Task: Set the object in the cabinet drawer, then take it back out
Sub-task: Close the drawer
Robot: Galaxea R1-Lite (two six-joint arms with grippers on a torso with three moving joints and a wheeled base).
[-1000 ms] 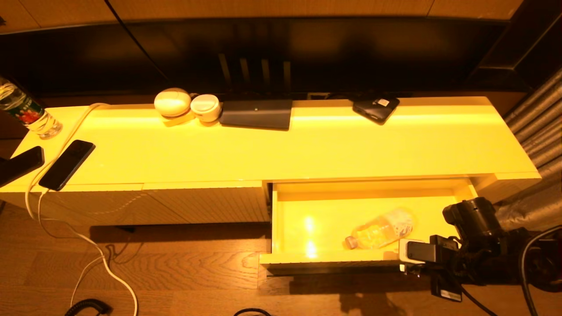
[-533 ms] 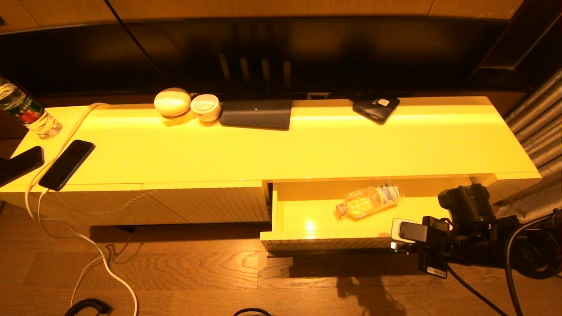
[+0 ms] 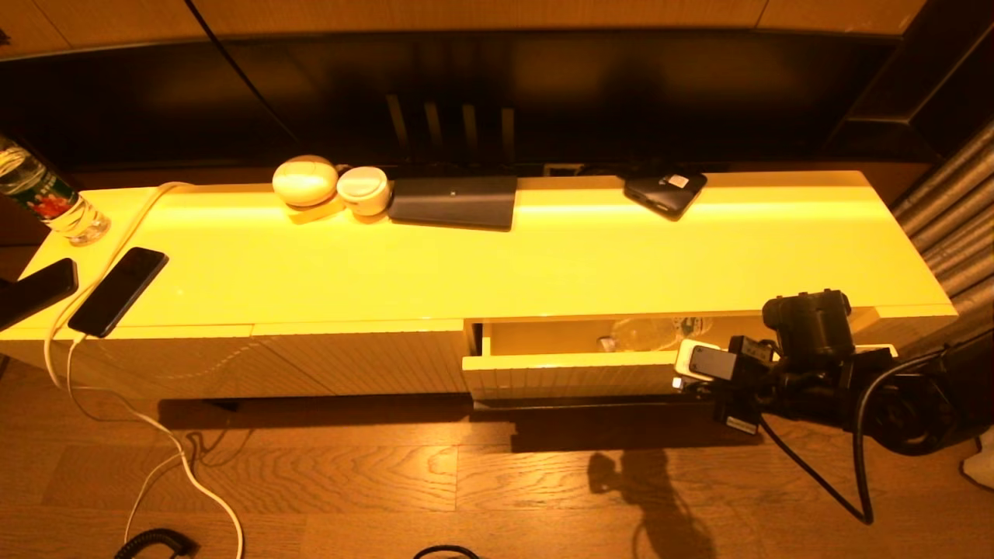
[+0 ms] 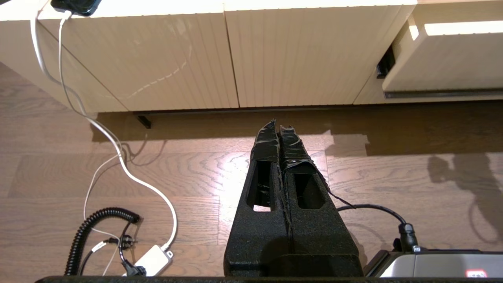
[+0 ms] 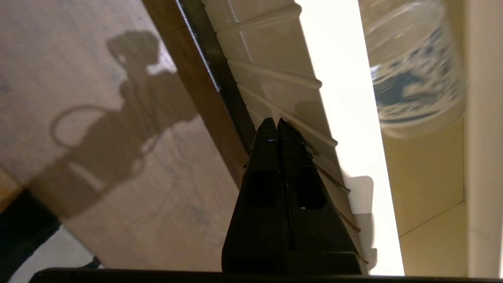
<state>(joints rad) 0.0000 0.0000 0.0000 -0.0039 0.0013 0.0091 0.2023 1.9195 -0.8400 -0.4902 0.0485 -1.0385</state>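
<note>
The pale-yellow ribbed cabinet drawer (image 3: 567, 376) is pushed almost fully into the cabinet, leaving a narrow gap at the top. Through that gap I see the clear water bottle (image 3: 648, 332) lying on its side inside. In the right wrist view the bottle (image 5: 412, 67) lies blurred beyond the drawer's ribbed front (image 5: 267, 51). My right gripper (image 5: 276, 122) is shut and empty, its tips against the lower part of that front near the dark handle slot. My left gripper (image 4: 278, 125) is shut and empty, hanging over the wooden floor in front of the cabinet's left panels.
On the cabinet top stand a green-and-red labelled bottle (image 3: 46, 198), two dark phones (image 3: 118, 291), two round white items (image 3: 305, 180), a dark flat slab (image 3: 454, 202) and a dark device (image 3: 665, 190). A white cable (image 3: 155, 435) and a coiled black cord (image 4: 94, 228) lie on the floor.
The drawer has slid inward from wide open to nearly shut, with my right gripper moving along at its front. The bottle went back with it and is now mostly hidden.
</note>
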